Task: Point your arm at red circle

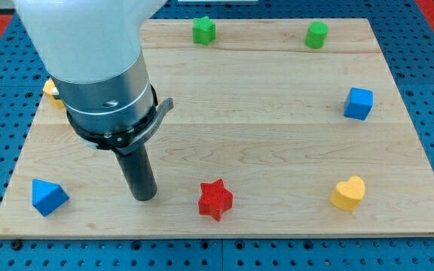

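No red circle shows in the camera view; it may be hidden behind my arm. A red star (pixel 215 199) lies near the view's bottom centre. My tip (pixel 145 197) rests on the board left of the red star, with a gap between them. A blue triangle (pixel 48 196) lies at the bottom left, further left of my tip.
A green star (pixel 203 30) and a green cylinder (pixel 316 35) sit along the top edge. A blue cube (pixel 359 103) is at the right, a yellow heart (pixel 349 193) at the bottom right. A yellow block (pixel 51 91) peeks out behind my arm at the left. The wooden board (pixel 277 128) ends at blue pegboard.
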### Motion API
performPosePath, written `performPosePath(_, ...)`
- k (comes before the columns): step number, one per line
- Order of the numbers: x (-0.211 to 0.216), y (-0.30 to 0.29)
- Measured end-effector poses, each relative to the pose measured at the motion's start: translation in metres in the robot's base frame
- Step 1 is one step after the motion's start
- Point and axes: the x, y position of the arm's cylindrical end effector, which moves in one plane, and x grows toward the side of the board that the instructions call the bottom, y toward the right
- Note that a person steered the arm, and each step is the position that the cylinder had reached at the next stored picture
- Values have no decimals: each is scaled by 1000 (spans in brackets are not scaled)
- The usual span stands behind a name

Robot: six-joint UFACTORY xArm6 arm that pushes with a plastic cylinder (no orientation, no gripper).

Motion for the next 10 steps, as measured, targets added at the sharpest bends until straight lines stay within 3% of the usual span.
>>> performPosePath(3,-2,1)
performPosePath(5,-25,-2)
performPosePath(10,-173,-51)
